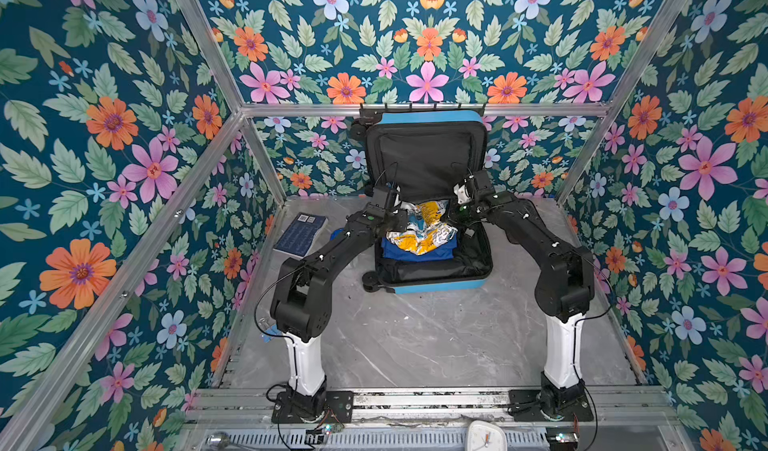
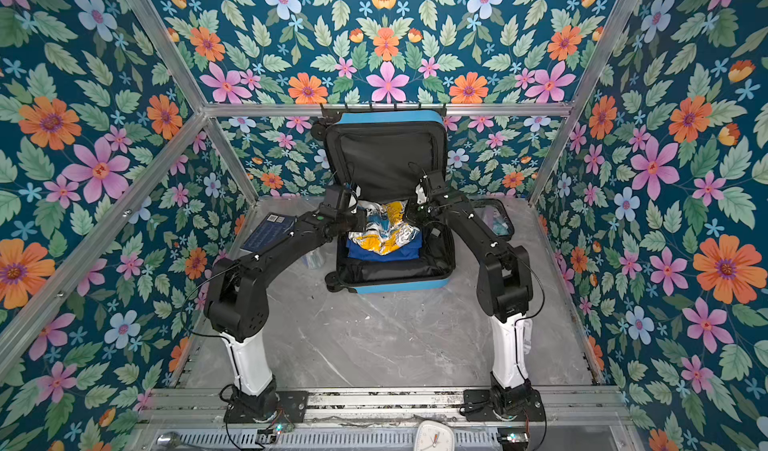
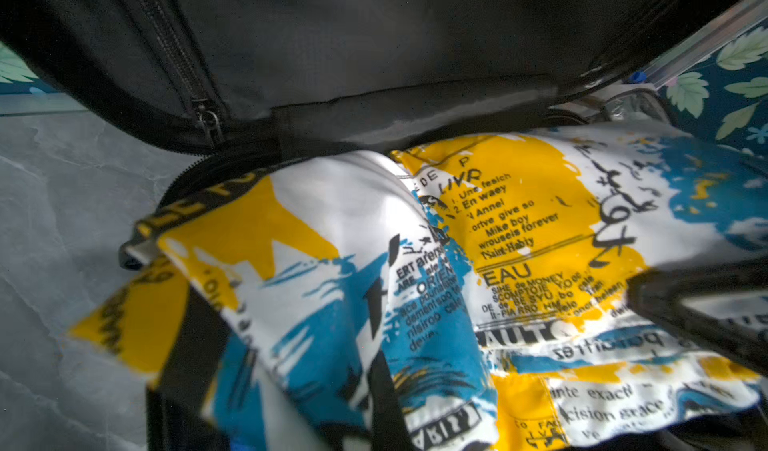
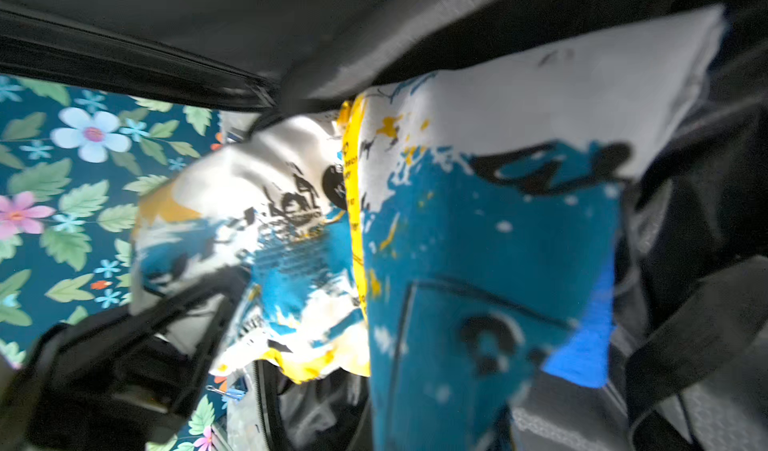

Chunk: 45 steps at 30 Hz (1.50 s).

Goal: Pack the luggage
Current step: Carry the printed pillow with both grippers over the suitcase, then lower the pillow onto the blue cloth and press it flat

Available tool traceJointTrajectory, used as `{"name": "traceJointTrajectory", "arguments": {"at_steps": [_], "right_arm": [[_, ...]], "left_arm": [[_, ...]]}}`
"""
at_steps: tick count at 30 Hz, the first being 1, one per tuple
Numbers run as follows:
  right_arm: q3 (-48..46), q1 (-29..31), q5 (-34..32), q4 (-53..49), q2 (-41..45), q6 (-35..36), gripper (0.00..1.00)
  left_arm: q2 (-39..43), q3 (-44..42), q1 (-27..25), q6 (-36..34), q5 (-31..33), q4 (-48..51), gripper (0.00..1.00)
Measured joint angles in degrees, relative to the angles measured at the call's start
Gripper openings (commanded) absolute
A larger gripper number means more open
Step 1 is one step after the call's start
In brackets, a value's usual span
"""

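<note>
Both top views: the luggage (image 1: 440,286) lies open on the table (image 1: 415,345), lid upright. Inside it, the left gripper (image 1: 400,215) and the right gripper (image 1: 456,213), jaws pressed together, meet the printed cloth (image 1: 419,230); whether they pinch it, I can't tell.

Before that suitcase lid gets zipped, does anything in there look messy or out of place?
Yes. The printed yellow, white and blue cloth lies crumpled, not folded, on the blue garment in the luggage. In the left wrist view one corner hangs out over the zipper rim, where it could get caught.
</note>
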<state>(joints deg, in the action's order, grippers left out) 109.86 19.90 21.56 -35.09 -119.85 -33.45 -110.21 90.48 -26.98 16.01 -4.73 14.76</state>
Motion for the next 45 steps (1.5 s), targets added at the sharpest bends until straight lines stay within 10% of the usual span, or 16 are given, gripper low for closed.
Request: {"name": "traceJointTrajectory", "arguments": {"at_steps": [8,14,18,31,45], "right_arm": [[-1.8,-1.5,0.4,0.1,-3.0,0.4,0.00],[-2.8,-2.4,0.5,0.2,-3.7,0.6,0.59],[-4.8,-2.6,0.3,0.2,-1.6,1.1,0.70],[-11.1,-4.6,-7.0,-1.1,10.1,2.5,0.76],[-5.3,-2.7,-3.7,0.6,6.2,1.7,0.59]], "left_arm": [[-3.4,0.1,1.1,0.1,-0.3,0.2,0.00],[-3.5,-0.2,1.6,0.7,0.4,0.9,0.43],[-1.8,-1.1,1.7,1.8,1.7,1.6,0.51],[8.3,-5.3,1.8,7.7,8.3,3.6,0.54],[10.2,-3.0,1.8,6.5,9.9,6.3,0.55]]}}
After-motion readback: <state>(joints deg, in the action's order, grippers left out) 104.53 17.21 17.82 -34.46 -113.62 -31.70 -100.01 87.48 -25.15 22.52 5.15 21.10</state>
